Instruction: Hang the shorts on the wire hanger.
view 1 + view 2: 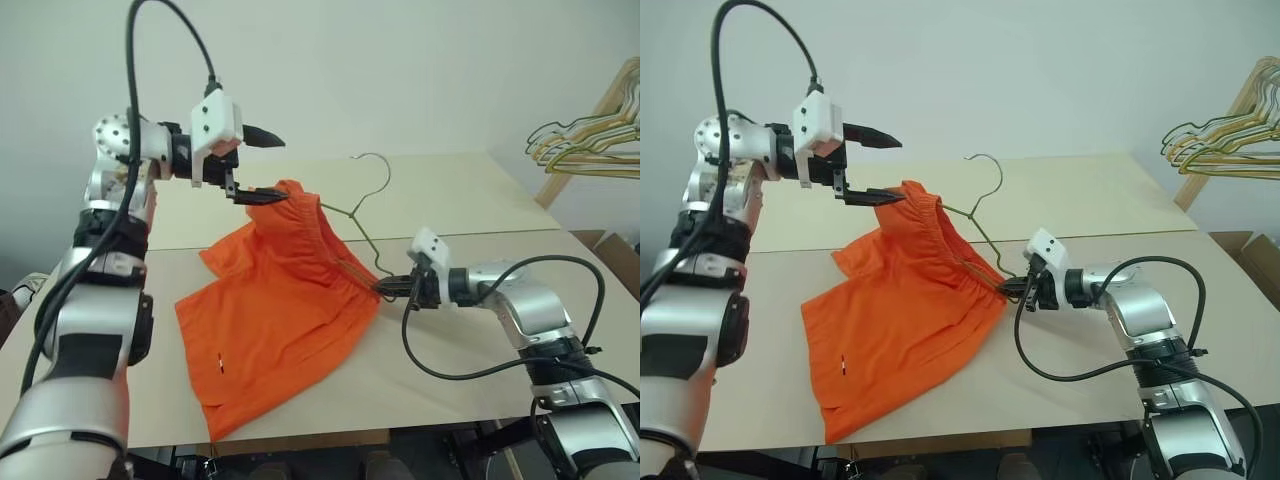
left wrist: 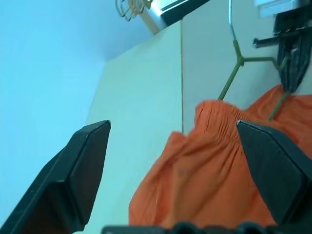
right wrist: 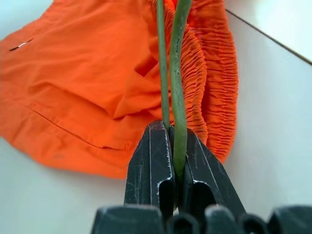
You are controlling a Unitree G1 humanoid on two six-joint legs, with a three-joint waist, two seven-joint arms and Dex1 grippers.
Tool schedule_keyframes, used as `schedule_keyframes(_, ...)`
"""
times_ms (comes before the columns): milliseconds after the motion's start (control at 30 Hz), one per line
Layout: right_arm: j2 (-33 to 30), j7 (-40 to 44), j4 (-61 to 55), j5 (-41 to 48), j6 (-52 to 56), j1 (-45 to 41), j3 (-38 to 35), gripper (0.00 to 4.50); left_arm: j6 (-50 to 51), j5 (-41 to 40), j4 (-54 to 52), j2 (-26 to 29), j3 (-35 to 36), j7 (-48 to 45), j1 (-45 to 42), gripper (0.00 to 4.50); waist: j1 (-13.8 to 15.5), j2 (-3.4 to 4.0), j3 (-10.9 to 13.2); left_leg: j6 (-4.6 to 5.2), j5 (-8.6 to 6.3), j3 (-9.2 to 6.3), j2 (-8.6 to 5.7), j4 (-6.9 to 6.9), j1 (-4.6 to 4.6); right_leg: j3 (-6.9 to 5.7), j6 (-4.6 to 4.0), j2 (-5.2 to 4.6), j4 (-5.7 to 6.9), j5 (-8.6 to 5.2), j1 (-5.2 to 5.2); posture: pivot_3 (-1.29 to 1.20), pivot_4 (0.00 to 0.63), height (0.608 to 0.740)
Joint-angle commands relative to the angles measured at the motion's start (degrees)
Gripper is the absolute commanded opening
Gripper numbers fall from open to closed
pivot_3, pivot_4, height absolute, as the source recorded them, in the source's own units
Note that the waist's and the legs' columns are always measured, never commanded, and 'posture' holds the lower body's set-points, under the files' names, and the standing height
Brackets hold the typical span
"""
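Pale walls close off the room behind a light, cream-coloured surface (image 1: 470, 190) made of two boards with a seam running between them. At the far right a bunch of yellow and green hangers (image 1: 590, 140) hangs off a wooden pole (image 1: 585, 130) leaning by the wall.

Spread across the middle of the surface are the shorts (image 1: 275, 310) — bright orange, their legs lying flat toward me while the gathered waistband is lifted off the boards at its upper end. The wire hanger (image 1: 360, 215) is threaded through that waistband: its thin greenish wire runs inside the cloth, its neck comes out at the raised top of the band, and its curved hook stands up in the air above the far board.

My right tool (image 1: 392, 288) sits low at the right edge of the shorts, its two black fingers (image 3: 161, 161) squeezed together on the hanger's wire; from my right wrist I see two strands of the green wire running out from between the fingertips and on over the orange elastic.

My left tool (image 1: 258, 165) is raised above the surface at the upper left, its fingers spread wide. The lower finger (image 1: 262, 196) lies against the top of the lifted waistband, the upper one (image 1: 262, 136) pointing free in the air — nothing is clamped between them.
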Motion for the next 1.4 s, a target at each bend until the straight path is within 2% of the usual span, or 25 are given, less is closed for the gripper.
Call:
schedule_keyframes(33,-0.86,-0.22,-2.94,-1.05,-2.67,-1.18,0.18,0.0,-0.38,0.86,5.48,0.66,-3.44,-6.8,-4.71,4.49,-0.22,-0.02,0.02,0.01,0.0,0.01,-0.01,0.0,-0.01,0.0,0.0,0.01,0.0,0.0,-0.01,-0.07,0.0,0.74)
schedule_keyframes(133,-1.1,-0.42,-3.37,-2.58,-4.4,-0.74,1.16,0.0,-2.47,2.25,9.45,0.82,-8.19,-7.24,-6.94,4.49,-0.44,-0.08,0.05,0.05,-0.03,0.01,0.02,0.05,-0.02,0.02,0.01,0.03,0.04,0.0,-0.03,-0.08,0.0,0.74)
schedule_keyframes(200,-1.32,-0.35,-3.89,-3.58,-5.74,-0.41,1.78,0.0,-3.19,2.6,11.93,-0.2,-8.99,-7.24,-8.34,4.49,-0.45,-0.08,0.06,0.39,-0.22,0.01,0.03,0.06,-0.02,0.04,0.02,0.05,0.06,-0.01,-0.05,-0.08,0.0,0.74)
schedule_keyframes(467,-1.95,-0.32,-4.73,-6.23,-8.72,-0.14,3.77,0.0,-5.03,5.82,16.98,-2.28,-11.85,-7.24,-10.25,4.49,-0.39,-0.19,0.12,0.46,-0.26,0.03,0.0,0.22,-0.12,0.07,0.05,0.02,0.53,-0.03,-0.24,-0.09,0.0,0.74)
schedule_keyframes(600,-1.66,-0.42,-4.53,-6.66,-8.88,-0.2,3.75,0.0,-5.02,5.94,17.63,-2.37,-15.18,-7.24,-9.86,3.65,-0.53,-0.19,0.12,0.36,-0.21,0.06,-0.01,0.38,-0.48,0.13,0.05,0.03,0.83,-0.03,-0.73,-0.09,0.0,0.74)
schedule_keyframes(667,-1.58,-0.38,-4.52,-6.88,-8.93,-0.31,3.8,0.0,-4.8,5.61,17.73,-2.22,-17.12,-7.24,-9.58,2.97,-0.62,-0.19,0.12,0.04,-0.02,0.05,0.0,0.45,-0.69,0.13,0.05,0.05,0.87,-0.03,-0.85,-0.09,0.0,0.74)
schedule_keyframes(967,-0.62,-1.25,-4.6,-7.62,-10.88,-0.69,3.55,0.0,-4.9,5.6,18.47,-3.01,-17.55,-7.24,-8.5,0.24,-1.69,-0.19,0.12,0.05,-0.02,0.02,-0.01,0.49,-0.78,0.11,0.06,0.04,0.87,-0.03,-0.86,-0.09,0.0,0.74)
schedule_keyframes(1000,-0.52,-1.37,-4.39,-7.76,-11.1,-0.73,3.52,0.0,-5.14,5.64,18.49,-2.99,-17.66,-7.24,-8.43,0.05,-1.77,-0.2,0.12,0.05,-0.02,0.02,-0.01,0.49,-0.77,0.11,0.06,0.03,0.88,-0.03,-0.86,-0.09,0.0,0.74)
schedule_keyframes(1300,0.55,-3.86,-3.5,-10.94,-20.2,0.67,3.35,0.0,-6.24,6.8,18.46,-3.14,-15.75,-7.24,-8.37,0.05,-2.03,-0.2,0.13,0.05,-0.02,0.01,-0.01,0.5,-0.76,0.12,0.06,0.05,0.89,-0.03,-0.86,-0.09,0.0,0.74)
schedule_keyframes(1400,0.49,-2.91,-3.47,-10.33,-19.74,1.06,2.96,0.8,-6.81,6.78,18.27,-2.91,-15.79,-7.24,-8.43,0.0,-2.04,-0.21,0.13,0.05,-0.02,0.01,-0.02,0.53,-0.76,0.12,0.07,0.05,0.89,-0.03,-0.85,-0.09,0.0,0.74)
